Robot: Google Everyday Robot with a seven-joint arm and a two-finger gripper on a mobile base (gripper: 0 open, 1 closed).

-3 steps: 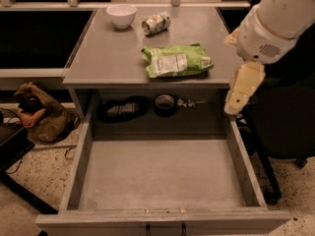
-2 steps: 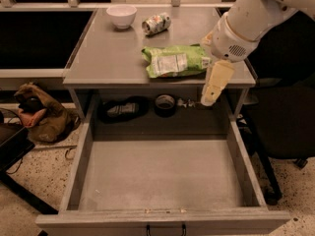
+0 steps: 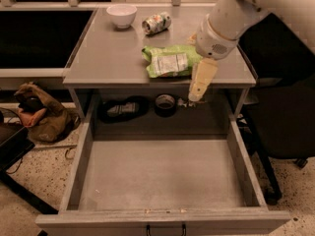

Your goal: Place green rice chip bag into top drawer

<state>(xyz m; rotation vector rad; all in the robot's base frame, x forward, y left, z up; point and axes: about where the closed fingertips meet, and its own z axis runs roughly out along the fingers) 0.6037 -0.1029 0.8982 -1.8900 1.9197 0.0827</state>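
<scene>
The green rice chip bag [image 3: 170,61] lies flat on the grey counter [image 3: 113,53], near its front edge, with its white label panel facing up. The top drawer [image 3: 162,173] stands pulled out wide below the counter, its flat grey bottom bare, with a dark handle [image 3: 165,228] at its front. My gripper [image 3: 199,85] hangs from the white arm just right of the bag, in front of the counter's front edge and above the drawer's back. It holds nothing.
A white bowl [image 3: 121,14] and a crushed green-and-white can [image 3: 156,23] sit at the counter's back. A dark roll [image 3: 165,104] and black items [image 3: 120,109] lie on the shelf behind the drawer. A brown bag [image 3: 37,112] lies on the floor at left. A dark chair [image 3: 280,107] stands at right.
My arm has swung left from the counter's right side, and the gripper now hangs close beside the chip bag. The bag and drawer have not moved.
</scene>
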